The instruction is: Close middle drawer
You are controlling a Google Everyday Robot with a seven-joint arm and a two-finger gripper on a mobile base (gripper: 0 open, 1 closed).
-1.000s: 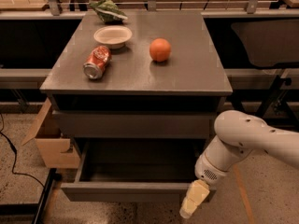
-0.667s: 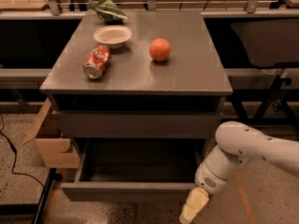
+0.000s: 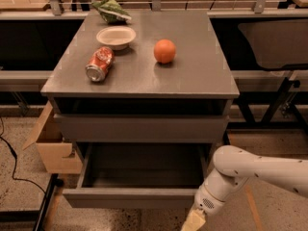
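Camera view: the wide, shallow dark-grey middle drawer (image 3: 130, 198) of the grey cabinet (image 3: 192, 76) is pulled out toward the camera. Its long axis runs left-right and its plain flat front faces the viewer. No handle, and the inside is dark and bare. The closed grey front (image 3: 139, 127) sits directly above it.

The white arm's yellow-tipped gripper (image 3: 193, 221) is low at the bottom edge, just below the drawer front's right end. Contact is unclear, and I cannot tell whether the gripper is open or closed; nothing is visibly held.

On the cabinet top:
- red soda can (image 3: 99, 64), on its side
- white bowl (image 3: 116, 36)
- orange fruit (image 3: 164, 51)
- green bag (image 3: 111, 11)

A cardboard box (image 3: 53, 146) stands on the floor to the left.
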